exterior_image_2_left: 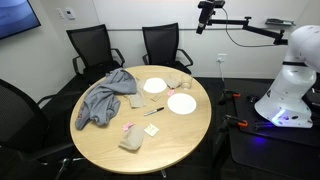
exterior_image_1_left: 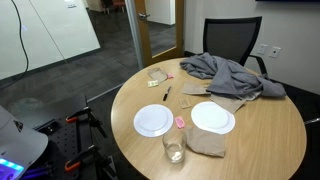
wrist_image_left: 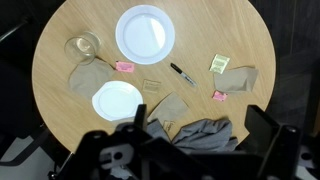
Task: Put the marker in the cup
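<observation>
The gripper [wrist_image_left: 188,140] is open and empty, high up. The marker [wrist_image_left: 182,74] lies well below it, slanted. The cup [wrist_image_left: 83,46] sits farther off.

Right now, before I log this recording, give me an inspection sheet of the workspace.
Surface: round wooden table, bare wood between items.
Job's things: marker lying flat, outside the cup; cup upright near the edge, apart from it.
Clutter: two white plates, gray cloth heap, brown napkins, small pink pieces, one yellow piece.
Grippers: gripper open, empty, high above the table.
Cables: nothing seen on the table.
Surroundings: black office chairs around the table; robot base beside it.
</observation>
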### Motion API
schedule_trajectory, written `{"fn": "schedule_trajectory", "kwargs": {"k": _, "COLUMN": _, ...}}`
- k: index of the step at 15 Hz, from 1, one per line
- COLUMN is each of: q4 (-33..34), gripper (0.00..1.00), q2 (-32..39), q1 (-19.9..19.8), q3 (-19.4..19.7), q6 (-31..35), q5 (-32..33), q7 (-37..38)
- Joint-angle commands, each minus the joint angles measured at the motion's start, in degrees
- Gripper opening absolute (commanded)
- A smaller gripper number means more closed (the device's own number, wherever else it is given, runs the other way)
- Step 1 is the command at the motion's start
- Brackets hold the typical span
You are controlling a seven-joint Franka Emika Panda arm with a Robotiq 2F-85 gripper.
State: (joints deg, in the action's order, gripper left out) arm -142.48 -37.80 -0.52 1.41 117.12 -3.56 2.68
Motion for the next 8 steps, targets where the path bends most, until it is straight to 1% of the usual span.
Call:
{"fn": "schedule_trajectory", "kwargs": {"k": 1, "q4": -0.1, "gripper": 1.00, "q2": 0.4, "q1": -0.1, "q3": -0.5, "q6": 0.9, "q5": 0.2, "q7": -0.5}}
{"fn": "schedule_trajectory", "kwargs": {"k": 4, "q4": -0.2, "gripper": 1.00, "q2": 2.6, "q1": 1.5, "q3": -1.1, "q6": 2.8, "q5": 0.3, "q7": -3.0}}
{"fn": "schedule_trajectory", "kwargs": {"k": 7, "q4": -0.6, "gripper": 1.00, "q2": 5.6, "q1": 3.9, "q3": -1.4, "q6": 5.8, "q5": 0.4, "q7": -8.0}}
{"fn": "schedule_trajectory", "kwargs": {"k": 8, "q4": -0.3, "gripper": 1.00, "q2": 7.2, "q1": 5.0, "q3": -0.8, "q6": 6.6, "q5": -0.2, "q7": -10.3}}
